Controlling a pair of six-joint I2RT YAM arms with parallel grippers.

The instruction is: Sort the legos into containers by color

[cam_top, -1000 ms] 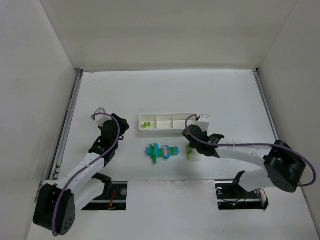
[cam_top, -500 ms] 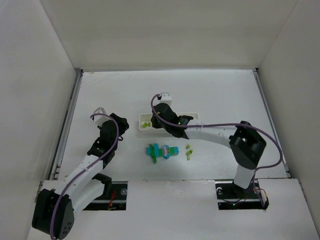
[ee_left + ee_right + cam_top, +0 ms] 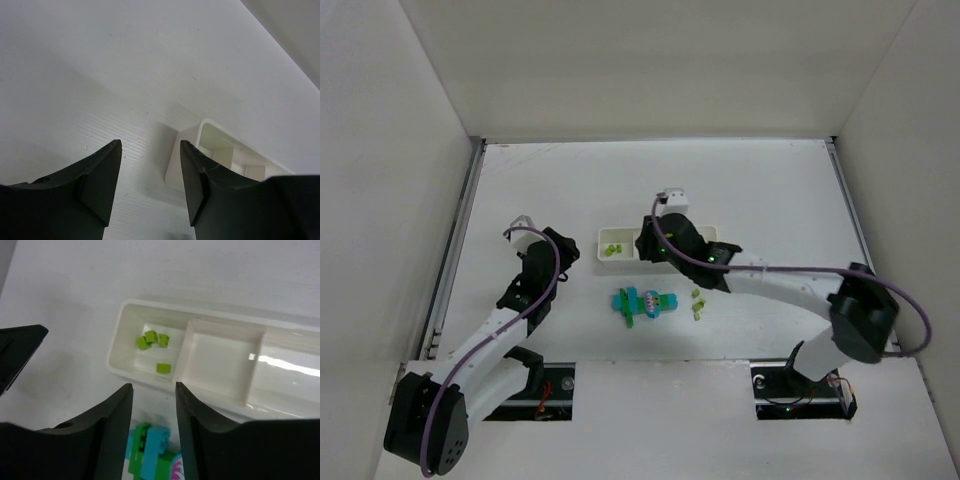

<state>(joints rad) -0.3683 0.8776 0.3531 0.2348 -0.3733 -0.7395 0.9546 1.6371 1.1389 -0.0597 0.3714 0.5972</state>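
Top external, change: a second ago the right pincer (image 3: 652,252) sat low at the loose bricks (image 3: 697,296), right of centre. Half a second ago it hung over the left compartment of the tray (image 3: 602,245), and now it has drawn back toward the tray's middle.
Meaning: it probably just dropped a yellow-green brick there, so the arm looks free to fetch another.
Lower centre: the brick cluster (image 3: 645,302), cyan and dark green, lies unsorted on the counter (image 3: 770,190). The loose bricks sit just to its right.
Right pincer: in the right wrist view it is parted narrowly. Nothing is between the jaws and they touch nothing; they hang above the tray's near wall.
Tray: the left compartment holds the yellow-green bricks (image 3: 152,338), and the middle one is bare.
Left pincer (image 3: 150,145): moderately parted and empty above the counter, with the tray's corner ahead at lower right.
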